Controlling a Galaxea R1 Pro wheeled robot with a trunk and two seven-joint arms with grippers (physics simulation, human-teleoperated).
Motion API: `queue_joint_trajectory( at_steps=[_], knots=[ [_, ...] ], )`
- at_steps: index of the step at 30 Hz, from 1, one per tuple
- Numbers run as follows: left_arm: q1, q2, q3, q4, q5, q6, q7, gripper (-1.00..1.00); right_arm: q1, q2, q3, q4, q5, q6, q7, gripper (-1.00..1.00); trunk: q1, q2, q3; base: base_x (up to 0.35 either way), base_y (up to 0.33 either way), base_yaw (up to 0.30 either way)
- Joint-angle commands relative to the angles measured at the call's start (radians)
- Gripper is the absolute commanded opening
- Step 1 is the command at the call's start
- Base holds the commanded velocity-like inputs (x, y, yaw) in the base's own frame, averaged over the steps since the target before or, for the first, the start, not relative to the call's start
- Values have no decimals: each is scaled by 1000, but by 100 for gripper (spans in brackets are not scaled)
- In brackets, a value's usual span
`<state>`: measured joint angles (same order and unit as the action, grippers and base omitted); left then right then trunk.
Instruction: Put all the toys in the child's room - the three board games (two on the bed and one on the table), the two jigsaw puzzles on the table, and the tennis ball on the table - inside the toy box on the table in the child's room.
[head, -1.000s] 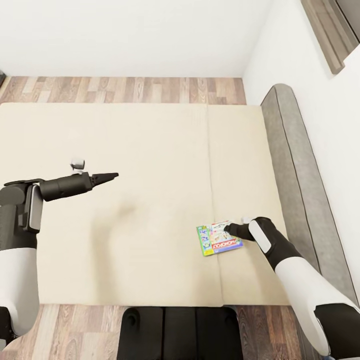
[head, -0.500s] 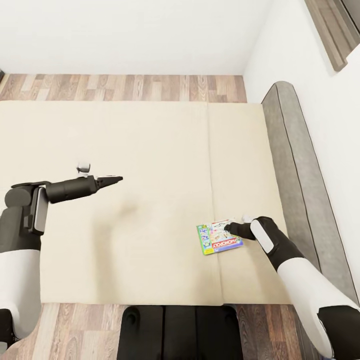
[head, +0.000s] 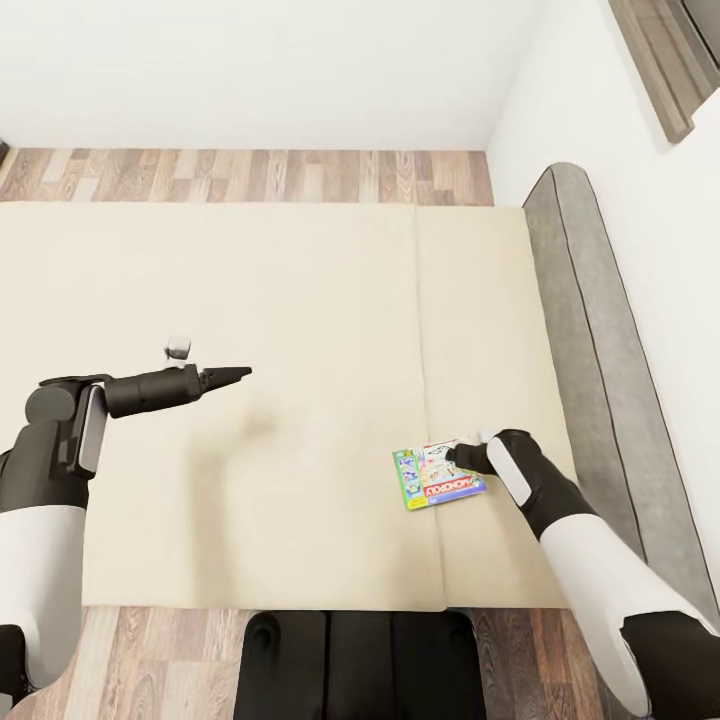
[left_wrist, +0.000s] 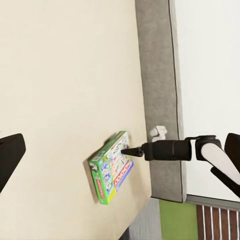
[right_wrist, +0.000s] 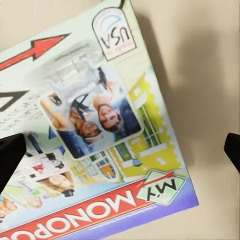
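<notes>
One of the board games, a white-and-green Monopoly box (head: 436, 477), lies flat on the beige bed (head: 300, 300) near the grey headboard. My right gripper (head: 456, 457) hovers at the box's headboard-side edge. Its fingers (right_wrist: 10, 156) are spread wide over the box lid (right_wrist: 95, 140), so it is open. My left gripper (head: 240, 373) hangs over the bare middle of the bed, far from the box, with its fingers (left_wrist: 9, 156) apart and nothing between them. The left wrist view takes in the box (left_wrist: 111, 167) and the right gripper's tip (left_wrist: 126, 150) at its edge.
A grey padded headboard (head: 590, 330) runs along the bed's right side against the white wall. Wood-plank floor (head: 250, 178) lies beyond the bed's far edge. My dark base (head: 360, 665) stands at the bed's near edge.
My left arm has drifted toward me and a little to the right over the bed. The right gripper has stayed at the box's edge, and its forearm has shifted slightly left.
</notes>
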<state>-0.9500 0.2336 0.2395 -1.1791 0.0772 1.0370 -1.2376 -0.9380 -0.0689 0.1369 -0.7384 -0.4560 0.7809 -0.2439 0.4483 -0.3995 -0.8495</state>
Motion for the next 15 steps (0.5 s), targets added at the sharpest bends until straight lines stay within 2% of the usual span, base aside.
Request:
queue_joint_trajectory(
  at_steps=[1,5,15],
  knots=[
    [-1,0,0,1,3,8,1,100,1,5,2,5,-16,-5,-3,100,2,0,-1,0,0,0],
    [0,0,-1,1,3,8,5,100,1,13,1,-2,21,0,-17,100,2,0,-1,0,0,0],
    [2,2,0,1,3,6,9,100,1,13,3,-3,-2,0,-37,100,2,0,-1,0,0,0]
  ],
)
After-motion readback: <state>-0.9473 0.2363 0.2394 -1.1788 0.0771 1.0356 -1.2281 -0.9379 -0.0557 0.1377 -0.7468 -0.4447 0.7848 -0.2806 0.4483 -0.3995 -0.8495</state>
